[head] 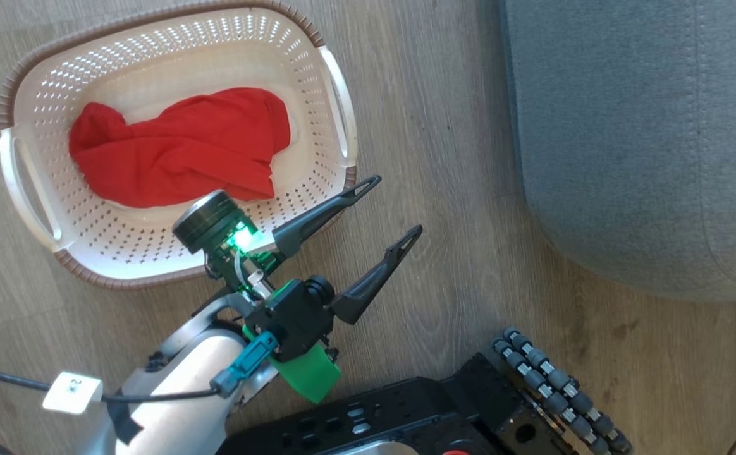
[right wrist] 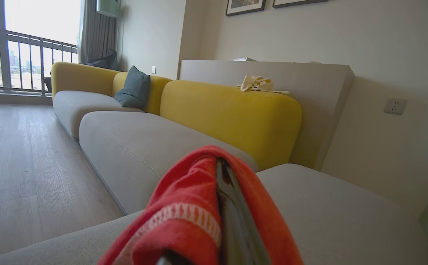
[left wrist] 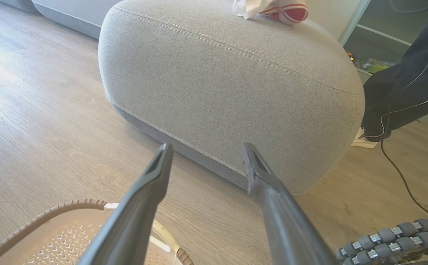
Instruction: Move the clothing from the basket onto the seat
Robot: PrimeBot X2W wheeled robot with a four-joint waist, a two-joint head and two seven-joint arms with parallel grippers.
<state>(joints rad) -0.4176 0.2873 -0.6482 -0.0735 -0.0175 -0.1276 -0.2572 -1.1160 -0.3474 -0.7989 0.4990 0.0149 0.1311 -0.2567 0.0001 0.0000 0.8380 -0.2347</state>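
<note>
A crumpled bright red garment (head: 178,151) lay on the floor of the cream basket (head: 153,38), its folds soft and its surface plain. Its long axis ran along the basket's own length, from the handle at the head view's left towards the handle at the right and rising slightly that way, with a narrow bunched end at the left and a broader rounded end at the right. The basket stood on the wooden floor (head: 444,126), apart from the grey seat (head: 640,139). The left end effector (head: 395,205) hung released over the basket's near right rim, its two dark fingers spread and pointing towards the seat. The right end effector (right wrist: 219,165) was clenched on a red cloth with white trim (right wrist: 184,213), held above the seat cushion. In the left wrist view, a red-and-white striped piece (left wrist: 287,13) and a white piece (left wrist: 245,7) showed at the seat's top. A white tag (head: 72,392) on the arm's cable (head: 153,397) bore a mark too blurred to read.
</note>
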